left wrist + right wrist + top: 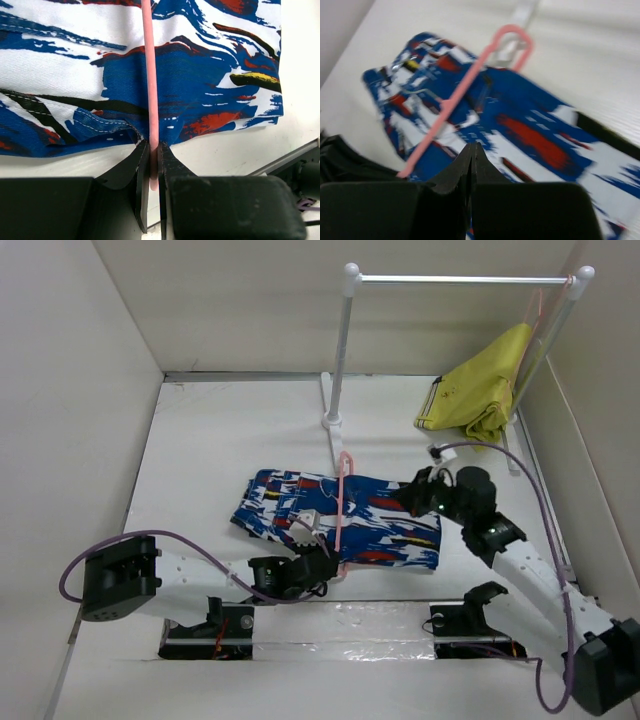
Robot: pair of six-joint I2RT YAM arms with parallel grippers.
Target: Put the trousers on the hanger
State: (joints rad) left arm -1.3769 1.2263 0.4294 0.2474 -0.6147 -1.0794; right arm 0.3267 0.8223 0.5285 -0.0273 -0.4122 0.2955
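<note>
The blue splashed trousers (385, 525) lie folded flat on the white table. The pink hanger (342, 510) lies across them from near to far, its curved far end towards the rack foot. My left gripper (325, 565) is at the trousers' near edge, shut on the hanger's near end; in the left wrist view the pink bar (149, 75) runs up from between my jaws (154, 160) over the fabric (210, 75). My right gripper (412, 495) is shut, with nothing visible between the jaws, well above the trousers' far right edge. In the right wrist view my gripper (473, 150) points at the trousers (535, 135) and hanger (465, 85).
A white clothes rack stands at the back, one post foot (333, 420) just beyond the hanger's far end. A yellow-green garment (480, 390) hangs on another pink hanger at the rail's right end. Walls close in on the left, back and right.
</note>
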